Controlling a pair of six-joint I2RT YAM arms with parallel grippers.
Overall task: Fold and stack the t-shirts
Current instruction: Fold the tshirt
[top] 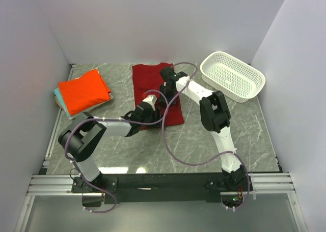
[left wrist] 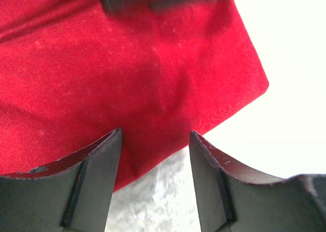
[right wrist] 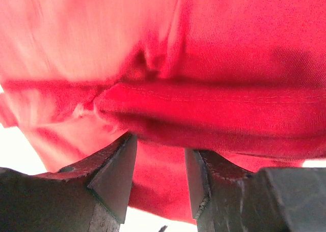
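A dark red t-shirt (top: 153, 78) lies on the table as a long strip, running from the back toward the middle. My left gripper (top: 151, 100) hovers low over its near left part. In the left wrist view the left gripper (left wrist: 155, 132) stands open, its fingers straddling the red t-shirt's (left wrist: 127, 64) edge with bare table below. My right gripper (top: 167, 85) sits over the strip's right side. In the right wrist view the right gripper (right wrist: 160, 143) is open, with a thick folded hem of the red t-shirt (right wrist: 214, 110) just past its fingertips. An orange t-shirt (top: 83, 91) tops the folded stack at left.
Teal and tan folded shirts (top: 58, 97) peek out under the orange one at the left wall. A white perforated basket (top: 232, 75) stands at the back right. Purple cables (top: 170, 150) loop over the marble table (top: 254, 135) in front of the red shirt.
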